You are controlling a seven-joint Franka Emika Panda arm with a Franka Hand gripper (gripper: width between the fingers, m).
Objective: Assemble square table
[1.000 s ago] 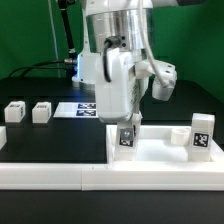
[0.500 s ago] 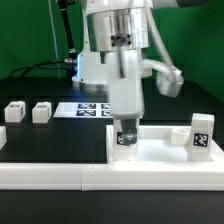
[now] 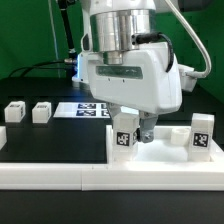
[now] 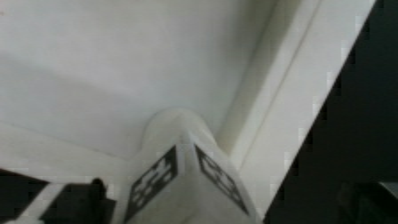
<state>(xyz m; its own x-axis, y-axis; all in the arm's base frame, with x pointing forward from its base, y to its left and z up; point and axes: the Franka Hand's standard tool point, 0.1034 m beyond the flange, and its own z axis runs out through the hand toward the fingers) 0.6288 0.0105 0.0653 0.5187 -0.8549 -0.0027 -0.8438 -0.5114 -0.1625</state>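
Step in hand, by judgement: seating small white stubby plastic leg (image 3: 124, 139) in corner hole of large white square plastic slab (image 3: 168, 158). Leg stood on slab near its edge on exterior view's left. Long axis was vertical, tagged face toward camera. Two-finger gripper (image 3: 135, 131) hung low around leg; jaws were open, not clamping it. Next move likely called for twisting leg down, kept plumb.

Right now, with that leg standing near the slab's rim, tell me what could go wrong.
The leg stands on the slab close beside its raised rim, its base hidden; if misaligned, it could jam or tip. The fingers hang close to the leg and could knock it over.
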